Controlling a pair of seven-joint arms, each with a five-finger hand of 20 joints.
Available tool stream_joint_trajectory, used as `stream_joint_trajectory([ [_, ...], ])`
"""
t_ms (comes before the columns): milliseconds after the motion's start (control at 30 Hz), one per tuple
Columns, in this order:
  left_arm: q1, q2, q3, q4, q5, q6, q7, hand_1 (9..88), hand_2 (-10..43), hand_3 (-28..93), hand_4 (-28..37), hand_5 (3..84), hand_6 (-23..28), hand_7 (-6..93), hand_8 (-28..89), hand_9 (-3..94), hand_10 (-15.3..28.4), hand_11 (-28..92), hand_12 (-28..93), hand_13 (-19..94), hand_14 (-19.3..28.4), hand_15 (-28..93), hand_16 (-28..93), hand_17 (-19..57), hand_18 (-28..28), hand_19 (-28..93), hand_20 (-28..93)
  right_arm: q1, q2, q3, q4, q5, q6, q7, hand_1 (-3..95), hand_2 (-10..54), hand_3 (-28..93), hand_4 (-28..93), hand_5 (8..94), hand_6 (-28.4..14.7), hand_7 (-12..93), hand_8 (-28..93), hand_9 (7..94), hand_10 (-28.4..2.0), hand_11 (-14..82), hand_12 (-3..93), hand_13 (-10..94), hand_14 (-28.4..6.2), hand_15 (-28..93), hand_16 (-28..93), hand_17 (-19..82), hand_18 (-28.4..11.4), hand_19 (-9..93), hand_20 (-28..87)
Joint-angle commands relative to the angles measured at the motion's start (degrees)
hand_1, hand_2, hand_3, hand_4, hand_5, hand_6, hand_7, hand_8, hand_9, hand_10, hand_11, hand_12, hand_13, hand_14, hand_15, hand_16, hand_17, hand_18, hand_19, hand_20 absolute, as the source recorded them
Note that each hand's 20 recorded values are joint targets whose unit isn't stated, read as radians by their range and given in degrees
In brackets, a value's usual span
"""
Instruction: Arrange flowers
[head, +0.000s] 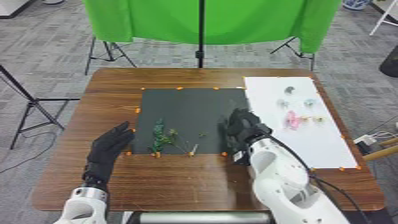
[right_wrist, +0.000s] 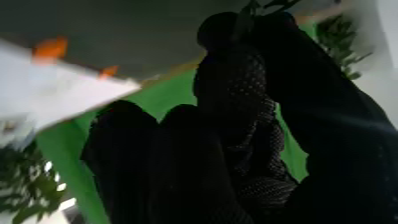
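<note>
Left hand (head: 108, 145) with fingers straight and free, right hand (head: 244, 125) with fingers pinching one green sprig (right_wrist: 251, 11), one pink flower (head: 292, 119) right of them, uncountable green stems (head: 159, 135) on one dark mat (head: 185, 107) between both hands' fingers

In the head view, the left arm enters from seven o'clock, its black-gloved left hand (head: 107, 145) at eight o'clock – fingers relaxed, pointing toward one. The right arm enters from five o'clock, the right hand (head: 243, 126) angled toward eleven – its thumb (right_wrist: 306, 80) and a finger pinched together at the tips.
</note>
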Motion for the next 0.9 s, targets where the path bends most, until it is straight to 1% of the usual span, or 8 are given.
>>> stream_joint_trajectory([
  [33, 0.4, 0.06, -0.09, 0.12, 0.23, -0.75, -1.13, 24.1, -0.5, 65, -24.0, 46.1, 3.9, 7.8, -6, 44.3, 12.3, 15, 15, 35, 14.7, 10, 4, 7.1, 12.3, 8, 22, -0.9, -2.6, -0.3, 3.0, -1.7, 0.9, 0.8, 54.1, -9.5, 58, 8, 79.1, -3.1, 40, 23, 87.0, -10.3, 58.6, 27.6, 94, -1.2, 73, 33, 75, -10.2, 93, 72],
  [200, 0.5, -0.06, -0.17, 0.27, 0.26, -1.57, -1.0, 23.9, -0.9, 65, -23.7, 46.0, 4.0, 7.6, -6, 44.3, 12.3, 15, 15, 35, 14.7, 10, 4, 7.0, 12.4, 8, 22, -1.5, -4.0, 1.1, 3.6, -2.3, 2.1, 0.6, 54.8, -9.5, 56, 7, 78.7, -2.6, 40, 22, 87.0, -9.9, 58.1, 27.7, 94, -1.2, 72, 33, 75, -9.9, 93, 72],
  [333, 0.2, -0.11, -0.33, 0.49, 0.26, -2.55, -0.69, 23.5, -1.2, 65, -23.6, 45.8, 3.9, 7.5, -6, 44.1, 12.2, 15, 15, 35, 14.8, 10, 4, 6.9, 12.5, 8, 22, -1.5, -4.0, 1.9, 3.5, -2.4, 2.1, 0.1, 56.3, -9.5, 44, 5, 78.4, -2.6, 41, 21, 87.1, -9.8, 57.5, 27.7, 94, -1.5, 72, 34, 75, -9.9, 93, 71],
  [400, 0.2, -0.11, -0.48, 0.58, 0.43, -2.96, -0.66, 23.3, -1.4, 66, -23.5, 45.6, 3.9, 7.3, -6, 43.9, 12.2, 14, 15, 35, 14.8, 10, 4, 6.8, 12.5, 8, 22, -1.5, -3.9, 2.1, 3.4, -3.0, 2.1, -0.2, 74.7, -9.5, -12, 39, 78.3, -2.7, 41, 22, 86.9, -10.0, 57.3, 28.1, 94, -1.7, 72, 33, 75, -10.0, 93, 71],
  [433, 0.2, -0.15, -0.51, 0.54, 0.47, -2.94, -0.67, 23.2, -1.7, 66, -23.4, 45.5, 3.9, 7.2, -6, 43.8, 12.2, 14, 15, 35, 14.9, 10, 4, 6.8, 12.5, 8, 22, -1.6, -3.8, 2.0, 3.4, -3.0, 2.2, -0.3, 78.6, -9.5, -24, 47, 78.3, -2.8, 41, 21, 86.9, -10.1, 57.3, 28.0, 94, -1.7, 72, 33, 75, -10.0, 93, 71],
  [467, 0.2, -0.17, -0.47, 0.56, 0.44, -2.91, -0.69, 23.1, -1.8, 66, -23.4, 45.5, 3.9, 7.2, -6, 43.7, 12.2, 14, 15, 35, 14.9, 10, 4, 6.8, 12.5, 8, 22, -1.7, -3.8, 2.1, 3.3, -3.0, 2.1, -0.3, 78.0, -9.5, -27, 49, 78.3, -2.9, 41, 21, 86.8, -10.1, 57.4, 27.8, 94, -1.7, 72, 33, 75, -10.0, 93, 71],
  [667, 0.2, -0.43, -0.57, 0.53, 0.56, -3.42, -0.86, 22.8, -2.1, 66, -23.3, 45.1, 3.8, 7.0, -6, 43.5, 12.1, 14, 15, 35, 14.8, 10, 4, 6.6, 12.5, 7, 21, -2.1, -3.6, 2.1, 3.0, -3.4, 1.7, -1.2, 74.0, -9.5, -28, 51, 78.4, -3.2, 40, 19, 86.6, -10.7, 57.5, 27.4, 93, -1.9, 71, 33, 74, -10.2, 93, 71],
  [900, 0.3, -0.54, -0.65, 0.44, 0.53, -3.23, -1.03, 22.8, -2.1, 65, -23.3, 45.0, 3.8, 6.9, -6, 43.3, 12.1, 13, 15, 34, 14.8, 10, 4, 6.5, 12.5, 7, 21, -1.8, -1.6, 2.8, 1.2, -3.4, 1.3, -2.4, 68.7, -9.5, -19, 48, 78.1, -3.2, 41, 16, 86.4, -10.8, 57.8, 26.8, 93, -2.0, 71, 34, 74, -10.2, 93, 71],
])
